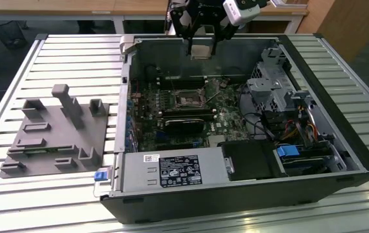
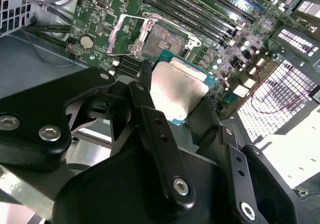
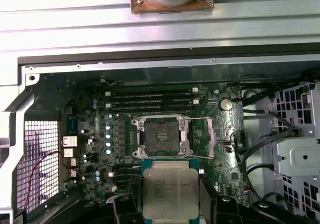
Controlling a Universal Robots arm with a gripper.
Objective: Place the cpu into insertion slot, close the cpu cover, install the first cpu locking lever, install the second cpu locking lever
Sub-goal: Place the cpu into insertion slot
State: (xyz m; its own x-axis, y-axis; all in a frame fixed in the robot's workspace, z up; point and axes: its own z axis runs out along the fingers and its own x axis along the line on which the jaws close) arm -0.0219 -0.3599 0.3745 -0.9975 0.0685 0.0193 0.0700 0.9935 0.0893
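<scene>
My gripper (image 1: 200, 47) hangs above the far wall of the open computer case (image 1: 359, 160), shut on the cpu (image 1: 200, 50), a flat square chip with a pale metal top. In both wrist views the cpu (image 2: 177, 92) (image 3: 170, 191) sits between the black fingers (image 2: 145, 92), held by two opposite edges. The insertion slot (image 1: 187, 99) (image 2: 161, 40) (image 3: 160, 136) lies bare below on the green board, well apart from the chip. The cpu cover (image 2: 121, 32) (image 3: 203, 136) stands swung open beside the socket.
A black block (image 1: 184, 124) sits just in front of the socket, the long memory slots (image 3: 150, 99) beside it. A drive cage with cables (image 1: 278, 92) fills the exterior view's right, a power supply (image 1: 171, 171) the near side. A grey fixture (image 1: 55, 133) lies outside the case.
</scene>
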